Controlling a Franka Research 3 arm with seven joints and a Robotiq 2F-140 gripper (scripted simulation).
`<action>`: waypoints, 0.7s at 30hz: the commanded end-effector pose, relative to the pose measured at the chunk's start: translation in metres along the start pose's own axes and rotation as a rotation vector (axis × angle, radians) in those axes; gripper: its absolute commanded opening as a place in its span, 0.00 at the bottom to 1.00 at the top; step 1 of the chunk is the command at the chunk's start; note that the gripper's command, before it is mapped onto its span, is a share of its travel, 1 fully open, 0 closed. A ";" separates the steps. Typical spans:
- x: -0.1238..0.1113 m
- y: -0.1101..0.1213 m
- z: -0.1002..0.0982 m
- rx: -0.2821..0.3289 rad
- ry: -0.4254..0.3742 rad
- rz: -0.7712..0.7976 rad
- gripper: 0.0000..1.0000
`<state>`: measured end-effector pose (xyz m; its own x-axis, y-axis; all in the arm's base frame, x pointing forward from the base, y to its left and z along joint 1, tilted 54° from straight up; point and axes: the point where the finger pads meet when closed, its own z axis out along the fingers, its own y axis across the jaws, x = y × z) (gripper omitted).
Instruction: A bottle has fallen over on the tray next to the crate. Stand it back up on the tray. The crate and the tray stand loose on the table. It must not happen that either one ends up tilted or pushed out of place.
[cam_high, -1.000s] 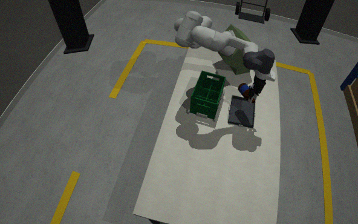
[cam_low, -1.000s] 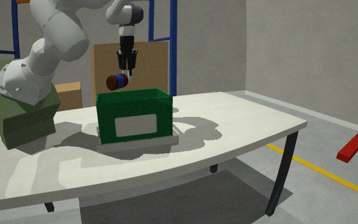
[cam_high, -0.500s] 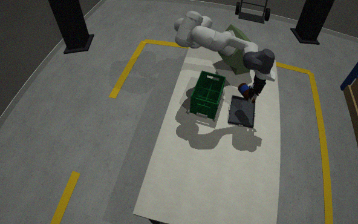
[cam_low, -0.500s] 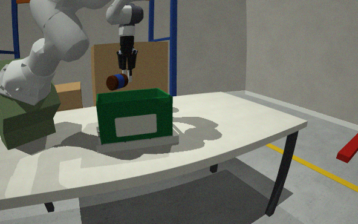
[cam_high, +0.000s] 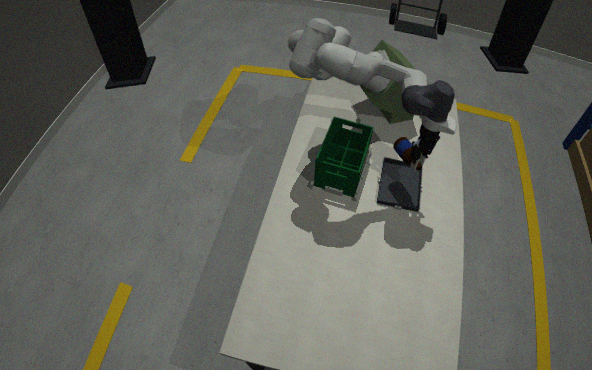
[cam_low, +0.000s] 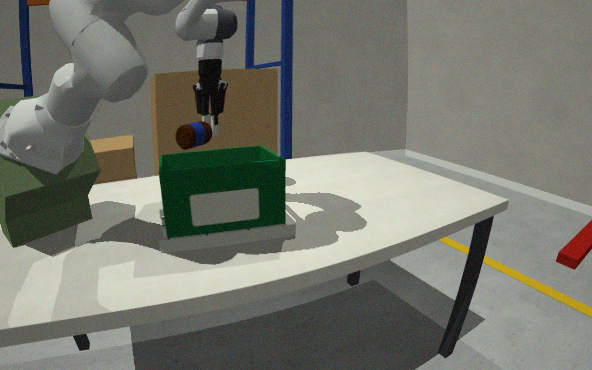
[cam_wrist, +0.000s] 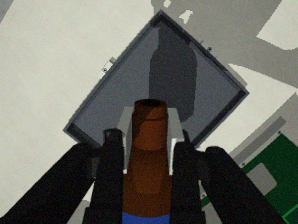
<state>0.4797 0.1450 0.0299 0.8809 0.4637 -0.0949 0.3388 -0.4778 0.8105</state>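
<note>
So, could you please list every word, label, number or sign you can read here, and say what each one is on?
None can be read.
Green crate: its pale label panel is blank.
Brown bottle, held in the pincer: its blue band shows no lettering.
Tray: unmarked.

On the white rectangular desk (cam_high: 350, 280), the green open-topped plastic crate (cam_high: 345, 155) and the dark grey flat rectangular tray (cam_high: 400, 184) stand side by side, near but apart. The brown cylindrical bottle with a blue band (cam_high: 406, 148) hangs on its side above the desk, over the tray's far edge, clamped at its neck in the black two-finger pincer (cam_high: 419, 161). The arm's olive-green block pedestal (cam_high: 397, 107) sits behind the tray.
</note>
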 end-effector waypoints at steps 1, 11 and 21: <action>0.002 -0.001 -0.004 0.003 0.005 -0.003 0.00; 0.002 -0.001 -0.004 0.003 0.004 0.064 0.00; 0.002 -0.001 -0.004 0.004 0.004 0.214 0.00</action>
<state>0.4788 0.1456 0.0304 0.9123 0.4094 -0.0118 0.2453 -0.5232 0.8161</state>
